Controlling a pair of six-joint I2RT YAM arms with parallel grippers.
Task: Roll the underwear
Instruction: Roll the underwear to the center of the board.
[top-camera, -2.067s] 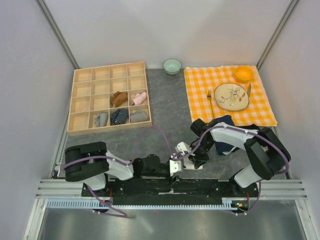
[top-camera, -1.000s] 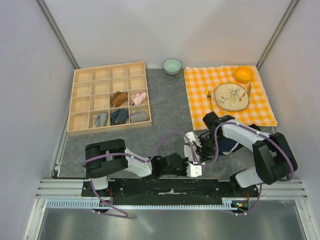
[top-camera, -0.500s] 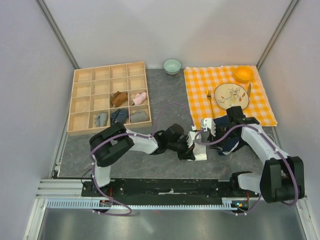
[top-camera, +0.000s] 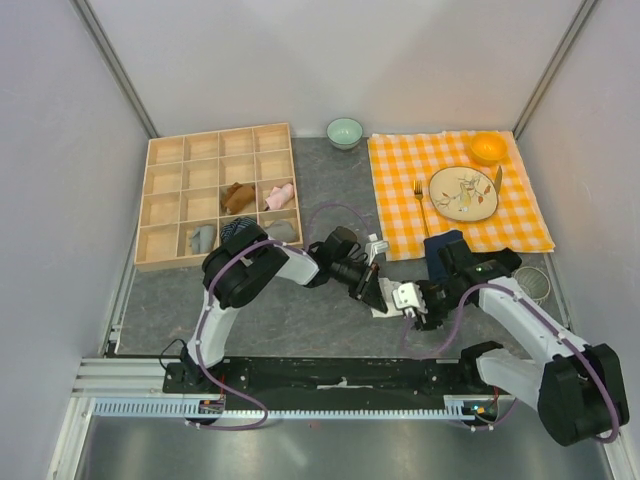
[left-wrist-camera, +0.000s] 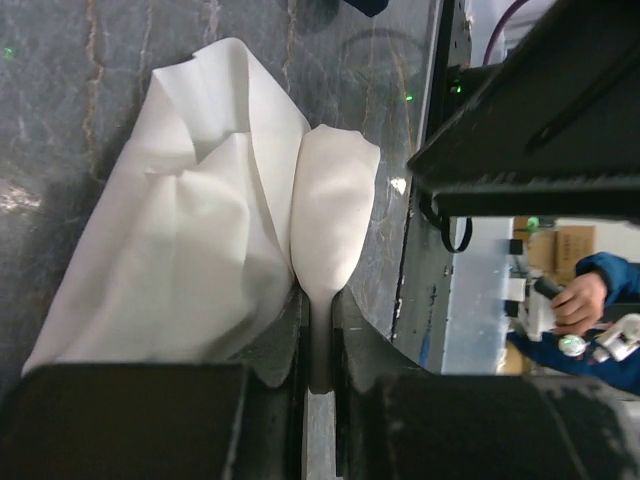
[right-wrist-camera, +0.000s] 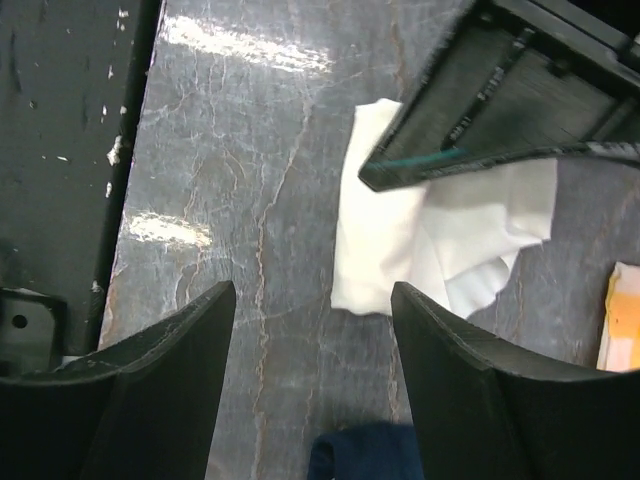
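L jaws are pinching, pressed close, a rolled edge of the cream underwear (left-wrist-camera: 335, 200); rest is lying ahead-left of them on the desk (left-wrist-camera: 60, 100). R jaws are standing spread, empty, cloth just ahead. Prob. early rolling; next needs turning that edge over w/o slipping.
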